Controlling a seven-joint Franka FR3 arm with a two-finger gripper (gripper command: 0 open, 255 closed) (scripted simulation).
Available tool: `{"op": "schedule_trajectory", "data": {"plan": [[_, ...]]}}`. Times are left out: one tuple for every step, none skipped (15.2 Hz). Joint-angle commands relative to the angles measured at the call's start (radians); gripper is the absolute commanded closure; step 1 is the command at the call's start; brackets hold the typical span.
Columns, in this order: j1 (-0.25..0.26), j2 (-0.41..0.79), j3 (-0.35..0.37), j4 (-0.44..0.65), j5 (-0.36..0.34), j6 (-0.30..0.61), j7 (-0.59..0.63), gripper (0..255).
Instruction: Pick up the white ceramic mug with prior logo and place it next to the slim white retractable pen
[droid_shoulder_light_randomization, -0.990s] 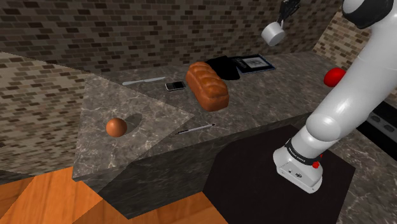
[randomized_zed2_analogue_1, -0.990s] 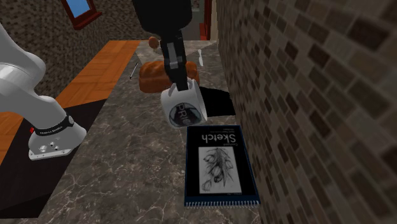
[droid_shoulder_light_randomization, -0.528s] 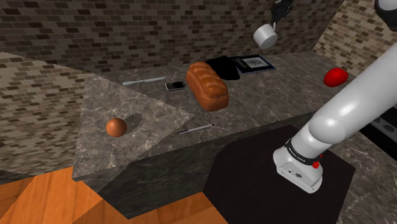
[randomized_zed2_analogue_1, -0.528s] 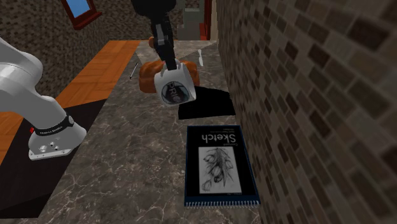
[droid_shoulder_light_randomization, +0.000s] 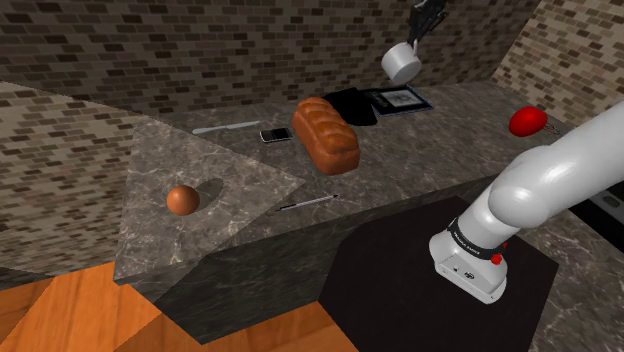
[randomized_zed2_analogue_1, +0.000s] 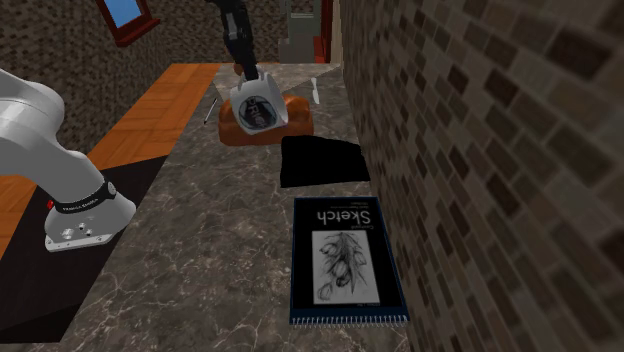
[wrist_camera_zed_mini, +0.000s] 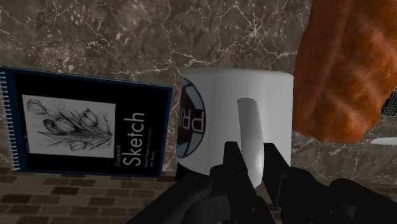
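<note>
While hand (wrist_camera_zed_mini: 252, 160) clasps mug (wrist_camera_zed_mini: 219, 108) aloft | loaf (wrist_camera_zed_mini: 343, 70), sketchbook (wrist_camera_zed_mini: 83, 121) on counter (wrist_camera_zed_mini: 127, 32) beneath

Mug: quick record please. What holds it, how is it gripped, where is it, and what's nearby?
holder: gripper, shut on the mug
grip: fingers clasp the handle
position: in the air, off the counter
logo: dark round mark on its side
nearby: loaf, sketchbook
</note>
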Motion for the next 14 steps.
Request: {"op": "schedule_trajectory", "data": {"plan": [[0.014,-0.034,0.038,-0.037,-0.007,0.009,0.056,255],[0.021,-0.048,0.056,-0.054,-0.009,0.013,0.082,255],[0.028,-0.062,0.075,-0.069,-0.010,0.016,0.108,255],[0.035,-0.075,0.093,-0.082,-0.010,0.020,0.134,255],[0.042,-0.086,0.112,-0.095,-0.010,0.023,0.159,255],[0.049,-0.096,0.131,-0.107,-0.009,0.026,0.184,255],[0.056,-0.106,0.149,-0.117,-0.007,0.028,0.210,255],[0.063,-0.114,0.168,-0.126,-0.005,0.031,0.235,255],[0.071,-0.121,0.186,-0.135,-0.003,0.034,0.260,255],[0.079,-0.127,0.204,-0.142,0.000,0.037,0.285,255],[0.087,-0.132,0.223,-0.148,0.003,0.039,0.309,255],[0.095,-0.135,0.241,-0.153,0.006,0.042,0.334,255],[0.102,-0.138,0.259,-0.156,0.010,0.045,0.359,255],[0.110,-0.139,0.277,-0.159,0.013,0.047,0.383,255]]}}
